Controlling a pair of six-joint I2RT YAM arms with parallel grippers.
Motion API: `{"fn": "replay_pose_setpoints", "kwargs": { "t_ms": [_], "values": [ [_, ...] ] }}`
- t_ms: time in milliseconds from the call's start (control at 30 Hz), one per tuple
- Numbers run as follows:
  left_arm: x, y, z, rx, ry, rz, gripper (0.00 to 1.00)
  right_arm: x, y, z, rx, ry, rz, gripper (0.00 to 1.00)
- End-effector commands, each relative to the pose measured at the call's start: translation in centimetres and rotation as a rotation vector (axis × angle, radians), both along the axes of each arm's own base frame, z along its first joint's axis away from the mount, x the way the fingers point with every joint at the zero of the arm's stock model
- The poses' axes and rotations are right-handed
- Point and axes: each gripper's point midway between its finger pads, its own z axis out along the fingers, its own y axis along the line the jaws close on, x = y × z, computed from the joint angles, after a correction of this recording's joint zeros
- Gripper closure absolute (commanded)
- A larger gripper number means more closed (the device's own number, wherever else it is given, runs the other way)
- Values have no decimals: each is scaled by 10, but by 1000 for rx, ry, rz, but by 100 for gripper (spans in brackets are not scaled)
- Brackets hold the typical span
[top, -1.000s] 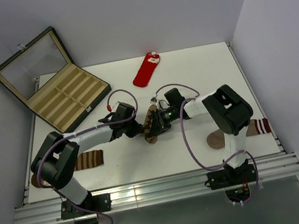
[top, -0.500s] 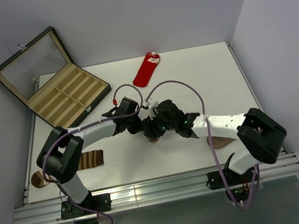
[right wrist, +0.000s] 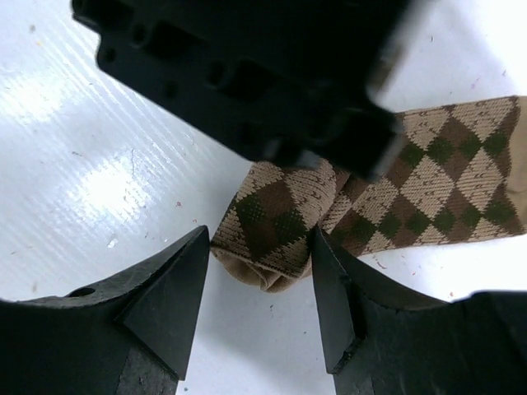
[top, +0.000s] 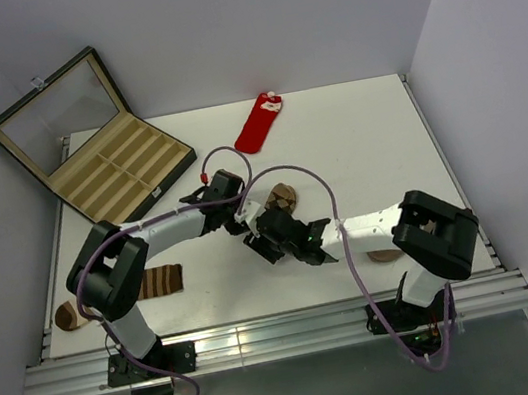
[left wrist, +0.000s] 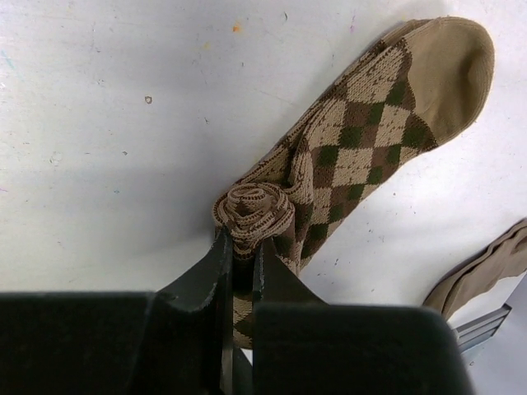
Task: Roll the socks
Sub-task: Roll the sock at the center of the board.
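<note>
White table (top: 376, 138) with gray walls around it fills the top view. From above one sees the red sock (top: 259, 124) lying flat near the far edge, well apart from both arms. An open box (top: 122, 168) stands at the far left corner, and a striped sock (top: 159, 281) lies near the left arm's base. Both arms reach to the middle of the table and meet there. Only the toe part of the argyle sock (top: 281, 198) shows beyond them, and how the fingers stand cannot be read from this view.

The left wrist view shows it better. The left claw (left wrist: 241, 247) is closed tight on the cuff end of the argyle sock, which is wound into a small spiral roll between the fingers (left wrist: 216, 276). The rest of the sock stretches flat on the table away from the claw, with the tan toe farthest. A tan sock (left wrist: 482, 276) lies at the lower right of this view, apart from the argyle one.

The right wrist view shows the right claw (right wrist: 258, 233) partly open and holding nothing. The rolled end lies in the gap at its two fingertips, and the black body of the left claw is above the roll. Whether the right fingers touch the sock cannot be told.
</note>
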Motion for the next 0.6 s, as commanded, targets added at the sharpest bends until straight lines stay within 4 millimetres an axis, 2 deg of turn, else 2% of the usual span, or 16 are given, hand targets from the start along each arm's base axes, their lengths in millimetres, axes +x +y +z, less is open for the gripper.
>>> {"fn": "replay_pose_setpoints", "kwargs": {
  "t_ms": [0,267,367,467,500,567],
  "values": [
    [-16,19,-29,103,85,-17,99,13,12,13,-23,-106,-10,41],
    [-16,21,-30,95,96,-8,99,13,11,-8,-146,-142,-23,44],
    [-15,20,-30,94,95,-8,99,15,8,-16,-200,-162,-47,49],
    [-15,20,-29,92,92,-10,99,13,5,-21,-217,-155,-53,65],
    [-15,21,-30,96,91,-8,99,12,6,-21,-210,-146,-47,79],
    [-15,21,-29,96,89,-7,98,7,9,-21,-190,-123,-24,91]
  ]
}}
